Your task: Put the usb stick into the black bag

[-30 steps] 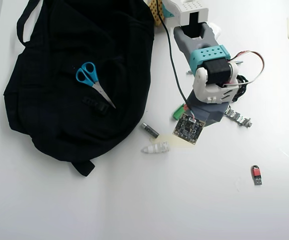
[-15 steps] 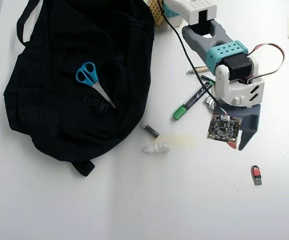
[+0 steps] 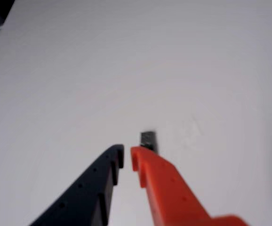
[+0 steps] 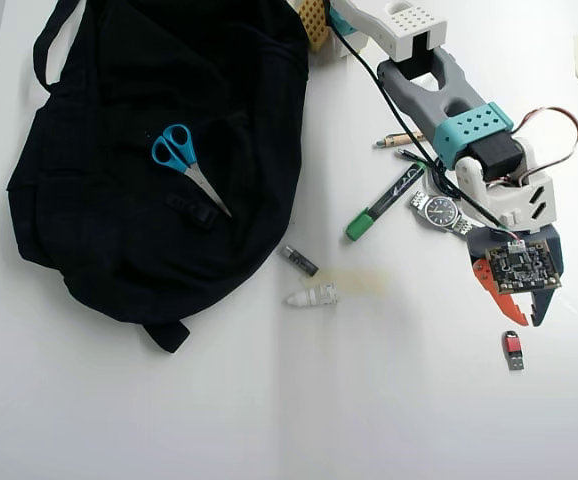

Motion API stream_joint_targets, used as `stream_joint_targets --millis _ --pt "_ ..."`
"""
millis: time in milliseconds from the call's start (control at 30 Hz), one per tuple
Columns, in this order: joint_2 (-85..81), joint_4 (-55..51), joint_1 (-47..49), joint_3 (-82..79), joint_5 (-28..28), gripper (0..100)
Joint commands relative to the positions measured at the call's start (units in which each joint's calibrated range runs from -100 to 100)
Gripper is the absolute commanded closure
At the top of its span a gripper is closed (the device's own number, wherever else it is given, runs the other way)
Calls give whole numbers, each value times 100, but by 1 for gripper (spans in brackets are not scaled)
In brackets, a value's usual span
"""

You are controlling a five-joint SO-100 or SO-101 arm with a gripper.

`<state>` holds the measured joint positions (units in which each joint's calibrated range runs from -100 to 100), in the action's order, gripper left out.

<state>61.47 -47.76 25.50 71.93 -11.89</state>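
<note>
Stick: tiny flat red usb stick (image 4: 513, 349) with a dark grey end, lying on the white desk (image 4: 369, 420) at lower right of the overhead view, well apart from everything but the arm.
Stick in wrist view: only its dark end (image 3: 148, 140) shows, blurred, poking out just past the orange finger (image 3: 164, 183); the red body is covered by that finger.
Gripper: gripper (image 4: 525, 318) hangs just above the stick in the overhead view, tips pointing toward it; not touching it as far as can be seen.
Gripper state: one orange finger and one dark finger (image 3: 91, 190), tips close with a narrow slot between them, nothing held; gripper (image 3: 126, 157) in the wrist view.
Bag: large soft black fabric backpack (image 4: 119, 200) at upper left of the overhead view, far across the desk from the stick; blue-handled scissors (image 4: 184, 160) lie on top of it.
Between: green-capped black marker (image 4: 384, 205), metal wristwatch (image 4: 441, 212), dark grey cylindrical stick (image 4: 298, 260), white ribbed cap-like piece (image 4: 311, 296).
Cut off: bag's top edge and the arm's base run out of frame.
Hard to tell: wrist view is soft throughout; the watch's strap is partly under the arm.
</note>
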Motion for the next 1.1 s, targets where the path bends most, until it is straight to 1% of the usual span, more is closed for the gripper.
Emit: stream_joint_targets --millis 0,200,333,433,567,900,1067 --pt "210 651 67 40 41 98" --pt "666 1236 217 40 41 98" --pt "998 1891 292 40 41 98" --pt "1330 2253 314 40 41 95" --pt "1654 2296 352 40 15 90" --pt "1870 2347 247 121 41 84" --pt "1911 3071 269 31 188 84"
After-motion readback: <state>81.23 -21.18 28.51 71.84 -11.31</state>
